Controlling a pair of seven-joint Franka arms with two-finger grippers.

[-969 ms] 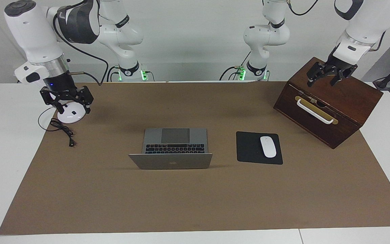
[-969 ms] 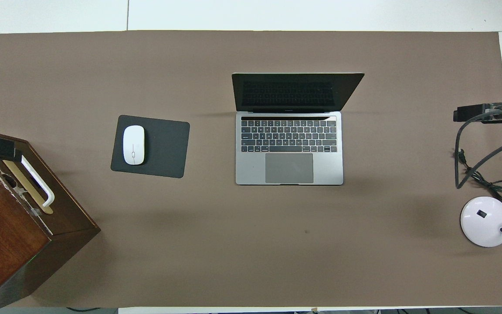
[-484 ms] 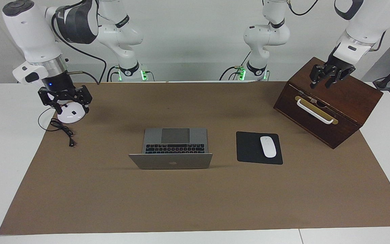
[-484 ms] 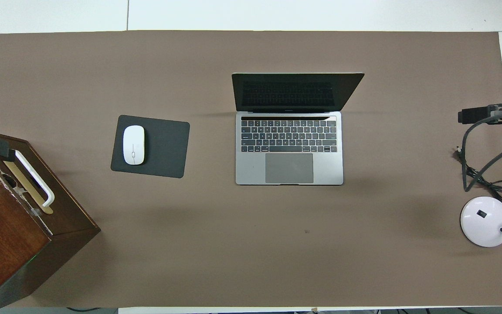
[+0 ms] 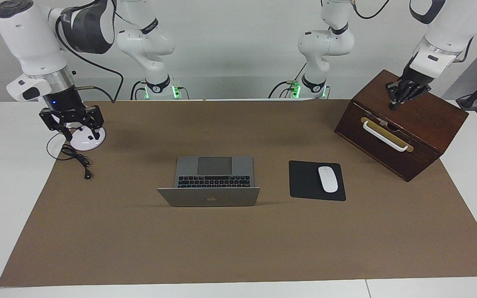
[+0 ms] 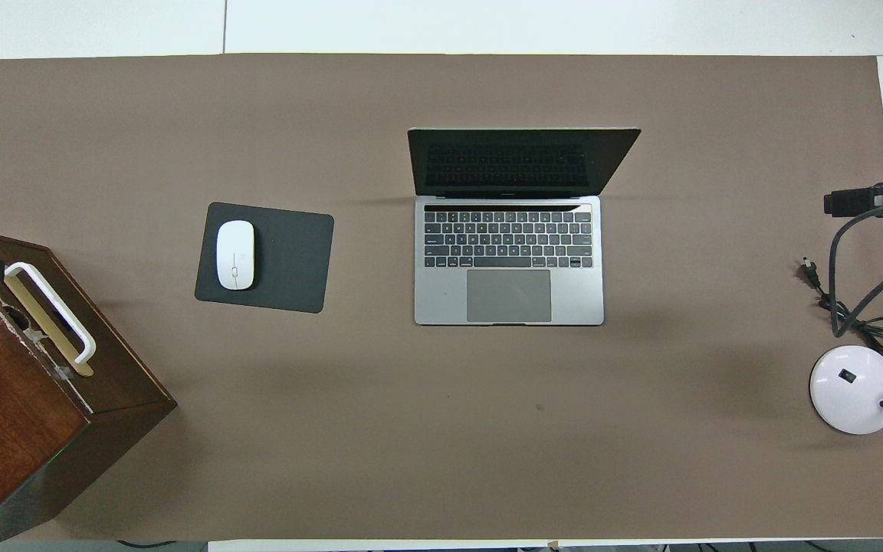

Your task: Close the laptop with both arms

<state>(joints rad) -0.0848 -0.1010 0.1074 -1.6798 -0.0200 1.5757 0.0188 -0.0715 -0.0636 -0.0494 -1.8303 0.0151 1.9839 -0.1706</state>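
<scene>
You see the laptop (image 5: 209,182) open mid-table. Your right gripper (image 5: 72,124), fingers spread, hangs near the lamp; your left gripper (image 5: 404,92), over the wooden box (image 5: 404,136), is pressed together and cut off overhead.

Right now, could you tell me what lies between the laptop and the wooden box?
The black mouse pad with the white mouse on it lies between the laptop and the wooden box, seen in the overhead view.

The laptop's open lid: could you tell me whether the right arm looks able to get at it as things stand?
Probably yes. The right gripper hangs open near the white lamp, and only bare brown mat lies between there and the laptop.
</scene>
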